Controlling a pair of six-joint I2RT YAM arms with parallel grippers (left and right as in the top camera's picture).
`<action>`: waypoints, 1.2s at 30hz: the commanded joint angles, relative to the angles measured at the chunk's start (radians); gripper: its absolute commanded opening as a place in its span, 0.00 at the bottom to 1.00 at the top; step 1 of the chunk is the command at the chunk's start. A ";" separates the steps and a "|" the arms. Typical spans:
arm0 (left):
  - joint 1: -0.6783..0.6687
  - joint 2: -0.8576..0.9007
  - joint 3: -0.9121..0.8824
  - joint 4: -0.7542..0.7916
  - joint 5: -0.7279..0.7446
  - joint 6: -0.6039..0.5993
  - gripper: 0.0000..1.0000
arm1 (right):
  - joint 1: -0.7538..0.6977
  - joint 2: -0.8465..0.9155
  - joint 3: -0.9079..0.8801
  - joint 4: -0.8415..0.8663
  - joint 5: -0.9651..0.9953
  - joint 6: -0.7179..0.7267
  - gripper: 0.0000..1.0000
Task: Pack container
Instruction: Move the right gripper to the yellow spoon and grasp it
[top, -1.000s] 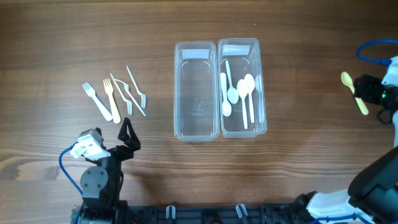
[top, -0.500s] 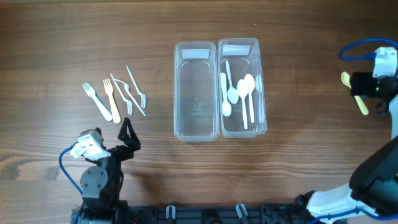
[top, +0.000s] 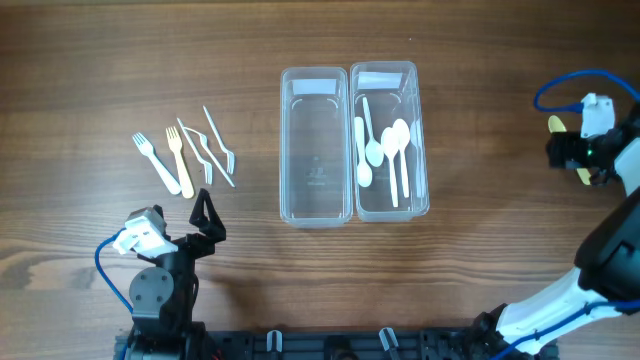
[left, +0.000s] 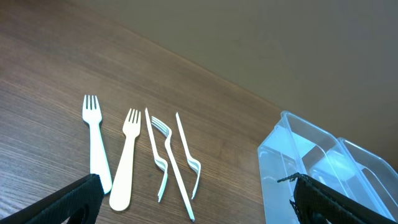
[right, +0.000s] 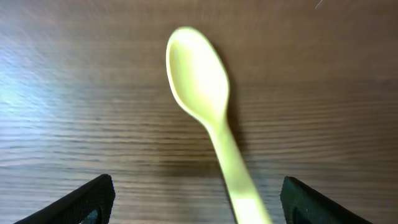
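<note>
Two clear containers stand mid-table: the left one (top: 315, 145) is empty, the right one (top: 390, 140) holds several white spoons (top: 385, 150). Several forks (top: 185, 155), white and one cream, lie on the table at the left; they also show in the left wrist view (left: 140, 152). A yellow-green spoon (top: 557, 126) lies at the far right, largely under my right gripper (top: 590, 150). In the right wrist view the spoon (right: 208, 118) lies between the open fingers (right: 196, 202), untouched. My left gripper (top: 205, 215) is open and empty, below the forks.
The clear containers' corner shows at the right of the left wrist view (left: 323, 168). Blue cables loop at each arm (top: 565, 85). A dark rail runs along the table's front edge (top: 330, 345).
My right gripper has moved down over the yellow-green spoon, now straddling its handle. The left arm has not moved.
</note>
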 joint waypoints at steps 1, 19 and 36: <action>0.009 -0.005 -0.005 0.003 0.009 0.020 1.00 | -0.003 0.060 0.020 0.006 0.022 -0.010 0.86; 0.009 -0.005 -0.005 0.003 0.009 0.020 1.00 | 0.061 0.116 0.020 0.009 -0.119 0.142 0.49; 0.009 -0.005 -0.005 0.003 0.008 0.020 1.00 | 0.181 0.116 0.020 -0.085 0.182 0.209 0.56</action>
